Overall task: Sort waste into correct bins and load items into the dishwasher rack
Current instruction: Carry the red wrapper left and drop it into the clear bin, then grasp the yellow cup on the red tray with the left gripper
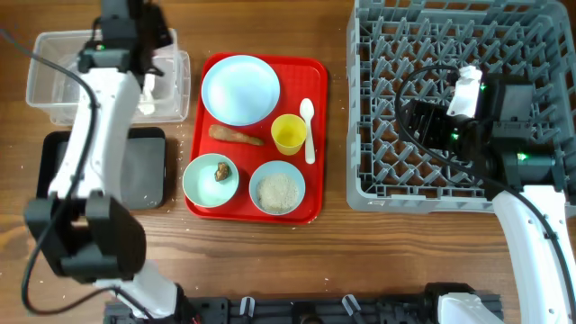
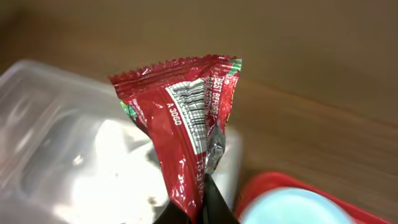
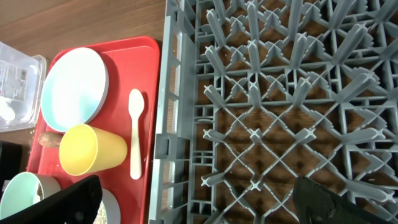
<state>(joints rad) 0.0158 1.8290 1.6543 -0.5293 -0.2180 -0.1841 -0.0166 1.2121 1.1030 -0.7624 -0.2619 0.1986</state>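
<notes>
The grey dishwasher rack (image 1: 387, 54) fills the right of the surface and holds no dishes. The right arm (image 1: 531, 225) reaches from the near right edge over its pegs, and the right wrist view shows its jaws spread wide on nothing.

Left of the rack lies the red serving tray (image 1: 315, 81). It carries:
- the pale blue plate (image 1: 239, 88) at its far end
- two blue-green bowls at its near end, one (image 1: 200, 184) with a brown food lump (image 1: 222, 170) and one (image 1: 256, 184) with rice (image 1: 279, 191)
- the yellow cup (image 1: 289, 133), with the white plastic spoon (image 1: 308, 130) just to its right
- an orange-brown food stick (image 1: 236, 134) between the plate and the bowls

At the far left sits the clear plastic tub (image 1: 54, 81), with the black tray (image 1: 144, 171) just nearer.

The left arm (image 1: 85, 144) stretches from the near left across the black tray to the tub. Its jaws are pressed together on one corner of the red-and-white wrapper (image 2: 180, 118), held over the tub's right end, by the look of it. A blurred white mass (image 2: 115, 146), likely tissue, lies in the tub.

The step in hand looks like waste sorting, dropping the wrapper into the tub. The next move calls for the wrapper to be squarely over the opening, then for the jaws to part and lift clear. The light foil may cling to a pad
</notes>
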